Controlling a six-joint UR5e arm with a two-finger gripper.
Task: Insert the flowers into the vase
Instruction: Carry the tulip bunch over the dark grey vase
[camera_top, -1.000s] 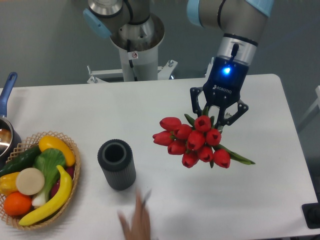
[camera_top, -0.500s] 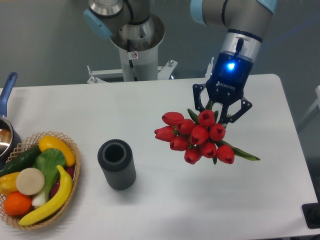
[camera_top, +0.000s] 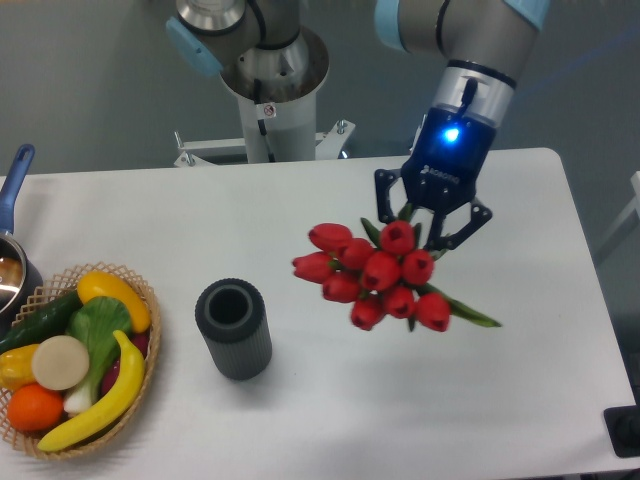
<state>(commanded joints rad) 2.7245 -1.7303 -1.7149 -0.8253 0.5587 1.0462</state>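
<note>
A bunch of red tulip flowers hangs in the air over the table's right half, buds facing the camera, with a green leaf poking out lower right. My gripper is shut on the flowers just behind the buds; the stems are mostly hidden by the buds and the gripper. The dark grey ribbed vase stands upright on the white table to the lower left of the bunch, its mouth open and empty. The flowers are well apart from the vase.
A woven basket of fruit and vegetables sits at the left edge. A pot with a blue handle is at far left. The robot base stands behind the table. A black object lies at the lower right corner.
A hand at the front edge a second ago is gone. The gripper and flowers drifted slightly right, then moved left toward the vase.
</note>
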